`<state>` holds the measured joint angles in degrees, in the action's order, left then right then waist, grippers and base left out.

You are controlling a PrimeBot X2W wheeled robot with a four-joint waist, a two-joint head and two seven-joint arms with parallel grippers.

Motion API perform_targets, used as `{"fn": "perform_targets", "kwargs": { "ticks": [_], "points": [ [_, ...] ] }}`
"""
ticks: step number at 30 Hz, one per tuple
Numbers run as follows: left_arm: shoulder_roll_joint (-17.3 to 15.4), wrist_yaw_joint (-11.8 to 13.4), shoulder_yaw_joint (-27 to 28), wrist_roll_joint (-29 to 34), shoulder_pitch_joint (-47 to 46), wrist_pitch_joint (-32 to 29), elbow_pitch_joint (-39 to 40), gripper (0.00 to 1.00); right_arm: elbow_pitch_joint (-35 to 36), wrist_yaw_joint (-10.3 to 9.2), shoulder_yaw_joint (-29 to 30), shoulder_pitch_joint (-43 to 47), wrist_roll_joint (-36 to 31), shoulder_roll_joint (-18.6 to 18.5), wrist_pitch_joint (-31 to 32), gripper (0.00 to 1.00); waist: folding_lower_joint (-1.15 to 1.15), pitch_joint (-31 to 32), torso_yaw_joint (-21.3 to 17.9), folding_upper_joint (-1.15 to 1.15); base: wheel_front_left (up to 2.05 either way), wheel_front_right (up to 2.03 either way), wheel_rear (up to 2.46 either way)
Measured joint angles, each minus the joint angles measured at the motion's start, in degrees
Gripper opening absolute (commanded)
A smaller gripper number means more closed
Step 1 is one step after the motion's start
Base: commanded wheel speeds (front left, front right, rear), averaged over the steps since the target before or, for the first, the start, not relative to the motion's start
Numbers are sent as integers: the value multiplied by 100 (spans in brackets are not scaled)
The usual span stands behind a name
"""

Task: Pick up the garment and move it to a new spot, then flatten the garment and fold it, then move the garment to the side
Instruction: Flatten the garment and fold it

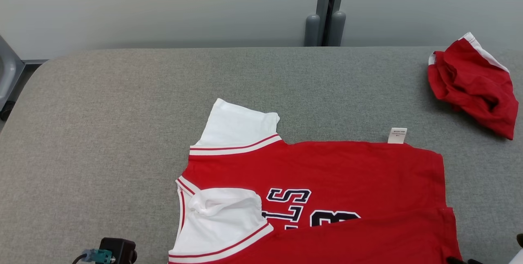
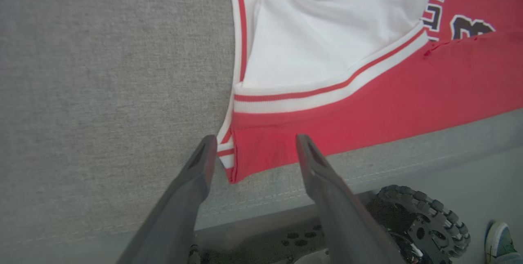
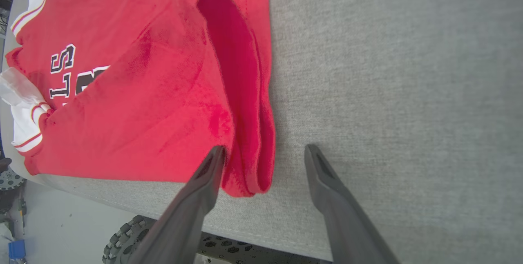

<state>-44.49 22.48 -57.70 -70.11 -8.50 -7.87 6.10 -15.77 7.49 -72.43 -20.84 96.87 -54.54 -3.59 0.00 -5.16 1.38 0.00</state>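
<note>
The garment (image 1: pixel 318 174) is a red jersey with white sleeves and dark lettering, spread on the grey table (image 1: pixel 122 133). Its near edge is folded over toward the middle. In the left wrist view, my left gripper (image 2: pixel 254 138) stands open just above the garment's (image 2: pixel 367 92) striped near corner, which lies between the fingers (image 2: pixel 192 182). In the right wrist view, my right gripper (image 3: pixel 264 148) is open too. The garment's (image 3: pixel 143 92) folded red hem corner rests on the table between its fingers (image 3: pixel 327 182), close to the left one.
A second red garment (image 1: pixel 474 84) lies crumpled at the table's far right. The table's near edge (image 2: pixel 286 202) runs just below the grippers, with the robot's wheel (image 2: pixel 425 219) and a person's shoe (image 2: pixel 500 235) on the floor beyond it. Grey posts (image 1: pixel 325 27) stand behind the table.
</note>
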Motion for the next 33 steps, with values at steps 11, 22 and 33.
{"fn": "perform_targets", "kwargs": {
  "ticks": [11,22,33],
  "points": [
    [-143,130,159,247,-188,187,302,100,199,0,-55,-325,23,-382,-348,100,0,-15,4,0,0,0,0],
    [-357,-268,682,649,-1454,252,280,100,-4,0,104,-1513,-305,-226,-755,100,0,-188,-148,0,0,0,0],
    [286,-1397,680,297,-2919,-738,-1152,100,-882,0,54,-2415,-432,839,-215,100,0,-589,-358,0,0,0,0]
  ]
}}
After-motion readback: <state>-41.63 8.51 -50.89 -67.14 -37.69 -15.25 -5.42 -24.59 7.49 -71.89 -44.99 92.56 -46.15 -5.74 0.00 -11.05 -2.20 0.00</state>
